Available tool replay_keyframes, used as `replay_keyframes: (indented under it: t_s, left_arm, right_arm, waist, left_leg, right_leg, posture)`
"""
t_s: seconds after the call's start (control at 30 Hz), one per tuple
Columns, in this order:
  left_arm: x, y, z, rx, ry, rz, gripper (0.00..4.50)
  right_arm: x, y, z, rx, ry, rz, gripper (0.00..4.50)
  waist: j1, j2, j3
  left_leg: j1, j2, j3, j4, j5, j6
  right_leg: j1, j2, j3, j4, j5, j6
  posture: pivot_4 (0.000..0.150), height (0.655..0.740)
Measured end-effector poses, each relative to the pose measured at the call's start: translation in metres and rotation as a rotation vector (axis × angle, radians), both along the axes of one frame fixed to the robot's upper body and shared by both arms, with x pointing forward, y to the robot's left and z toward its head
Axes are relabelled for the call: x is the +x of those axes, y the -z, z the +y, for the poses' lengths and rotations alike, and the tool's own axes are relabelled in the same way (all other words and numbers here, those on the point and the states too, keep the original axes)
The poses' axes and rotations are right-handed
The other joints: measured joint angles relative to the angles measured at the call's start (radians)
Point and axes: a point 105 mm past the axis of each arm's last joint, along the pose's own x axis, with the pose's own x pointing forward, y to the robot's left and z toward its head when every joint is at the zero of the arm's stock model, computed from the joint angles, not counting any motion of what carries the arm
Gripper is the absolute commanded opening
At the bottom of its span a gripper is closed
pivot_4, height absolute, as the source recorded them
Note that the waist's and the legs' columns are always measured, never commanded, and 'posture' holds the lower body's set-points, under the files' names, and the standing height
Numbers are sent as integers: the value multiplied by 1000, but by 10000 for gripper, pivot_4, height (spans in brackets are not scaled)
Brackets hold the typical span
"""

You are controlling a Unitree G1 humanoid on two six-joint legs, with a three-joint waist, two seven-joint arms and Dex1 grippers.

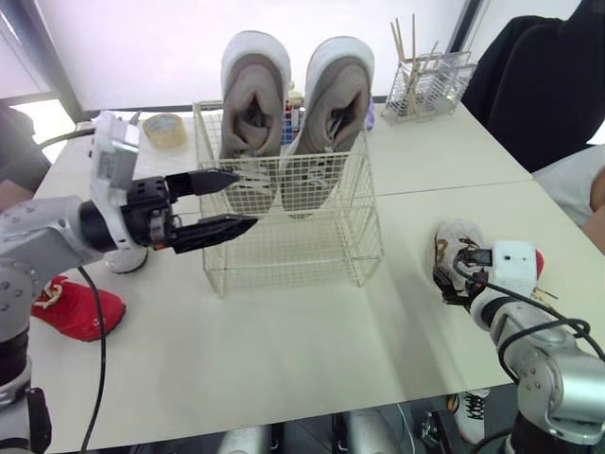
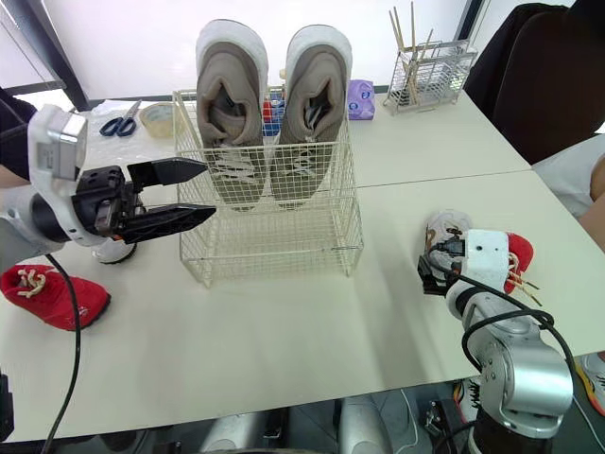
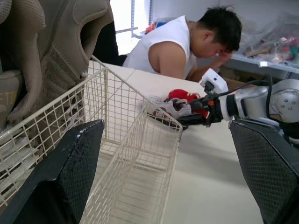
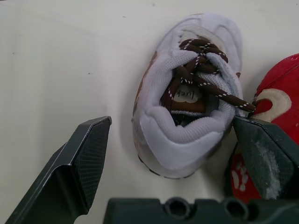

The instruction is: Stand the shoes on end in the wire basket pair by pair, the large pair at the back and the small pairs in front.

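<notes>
Right gripper (image 4: 171,122), fingers spread wide, hovers at the heel of a small white and brown shoe (image 4: 191,88) lying on the table (image 1: 284,359), its length pointing away between them; left gripper (image 1: 246,200), also wide, sits beside the wire basket (image 1: 293,255)

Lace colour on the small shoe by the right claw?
Dark brown laces with white flecks; right wrist view.
</notes>
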Motion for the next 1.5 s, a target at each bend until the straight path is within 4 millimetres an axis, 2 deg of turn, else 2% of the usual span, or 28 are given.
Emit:
replay_keyframes:
  t_s: [0.03, 0.13, 0.33, 0.37, 0.4, 0.47, 0.53, 0.6, 0.77, 0.8, 0.83, 0.9, 0.97, 1.1, 1.2, 1.33, 1.5]
  left_arm:
    - [1, 0, 0, -1, -5, -2, 44258]
    - [2, 0, 0, 1, -18, -5, 45000]
    - [3, -1, 0, 8, -35, -18, 45000]
    - [2, -1, -1, 9, -36, -19, 45000]
    - [3, -1, -1, 8, -38, -19, 45000]
    - [4, -2, 0, 7, -50, -19, 45000]
    - [5, -2, 1, 4, -62, -22, 45000]
    - [10, -7, 3, -9, -90, -41, 45000]
    - [23, -23, 10, -71, -117, -50, 45000]
    - [24, -27, 11, -84, -113, -51, 45000]
    - [26, -31, 13, -100, -105, -44, 45000]
    - [28, -35, 15, -128, -91, -25, 45000]
    - [31, -38, 17, -152, -68, 7, 45000]
    - [32, -46, 17, -160, -11, 37, 45000]
    - [29, -51, 16, -138, 35, 36, 45000]
    - [29, -54, 14, -112, 64, 33, 45000]
    - [28, -52, 11, -102, 83, 47, 45000]
  right_arm:
    - [2, 0, 0, -2, 1, 2, 45000]
    - [7, 2, 4, -16, -7, 1, 36298]
    - [11, 3, 8, -30, -27, -4, 5780]
    - [11, 3, 7, -33, -28, -4, 1450]
    - [12, 3, 8, -36, -32, -4, 245]
    - [14, 0, 5, -57, -49, -5, 245]
    - [19, -12, 4, -82, -79, -41, 245]
    - [31, -44, 1, -158, -138, -144, 245]
    - [52, -154, 4, -403, -309, -507, 245]
    - [53, -169, 6, -456, -343, -558, 245]
    - [52, -192, 13, -558, -412, -638, 245]
    - [46, -220, 31, -713, -542, -764, 245]
    - [38, -239, 55, -876, -697, -884, 245]
    - [25, -249, 93, -1115, -943, -1050, 245]
    - [14, -244, 117, -1277, -1136, -1137, 245]
    - [10, -224, 135, -1353, -1349, -1164, 245]
    - [10, -215, 144, -1369, -1456, -1169, 245]
  waist:
    - [0, 0, 0]
    - [-1, 0, 0]
    - [-9, 0, 0]
    - [-9, 0, 0]
    - [-10, 0, 0]
    - [-13, 0, 0]
    - [-17, 0, 0]
    - [-18, 2, 1]
    - [-21, 2, 2]
    - [-21, 2, 2]
    - [-21, 2, 2]
    - [-23, 2, 2]
    - [-24, 2, 2]
    - [-26, 1, 3]
    - [-26, 1, 3]
    - [-23, 0, 3]
    - [-23, 1, 3]
  left_leg:
    - [0, 0, 0, -1, 0, 0]
    - [2, 0, 0, -3, 1, -1]
    - [4, 0, 0, -8, 2, -3]
    - [4, 0, 0, -8, 2, -3]
    - [4, 0, 0, -8, 2, -3]
    - [4, 0, 0, -8, 2, -3]
    - [4, 0, 0, -8, 2, -3]
    - [4, 0, 0, -8, 2, -3]
    - [4, 0, 1, -9, 2, -3]
    - [4, 0, 1, -9, 2, -2]
    - [4, 0, 1, -9, 2, -2]
    - [4, 0, 1, -9, 2, -2]
    - [4, 0, 1, -9, 2, -2]
    - [4, 0, 2, -9, 3, -4]
    - [4, 0, 2, -9, 5, -7]
    - [4, 0, 2, -8, 5, -7]
    - [4, 0, 1, -8, 5, -8]
  right_leg:
    - [0, 0, 0, 0, 0, 0]
    - [0, 0, 0, -1, 0, 0]
    - [1, 0, 0, -2, 1, 1]
    - [1, 0, 0, -2, 1, 1]
    - [1, 0, 0, -2, 1, 1]
    - [1, 0, 0, -3, 1, 1]
    - [1, 0, 0, -3, 1, 1]
    - [1, 0, 0, -3, 1, 1]
    - [1, 1, 0, -3, 1, 2]
    - [1, 1, 0, -4, 1, 2]
    - [1, 1, 0, -5, 1, 2]
    - [2, 2, 0, -5, 1, 2]
    - [2, 1, 0, -5, 1, 2]
    - [1, 1, 0, -5, 1, 2]
    - [1, 1, 0, -6, 1, 2]
    - [2, 0, 0, -6, 1, 2]
    - [1, 0, 0, -5, 1, 2]
  posture:
    - [1500, 7400]
    - [1500, 7400]
    - [1500, 7400]
    - [1500, 7400]
    - [1500, 7400]
    - [1500, 7400]
    - [1500, 7400]
    - [1500, 7400]
    - [1500, 7400]
    - [1500, 7400]
    - [1500, 7400]
    - [1500, 7400]
    - [1500, 7400]
    - [1500, 7400]
    - [1500, 7400]
    - [1500, 7400]
    - [1500, 7400]
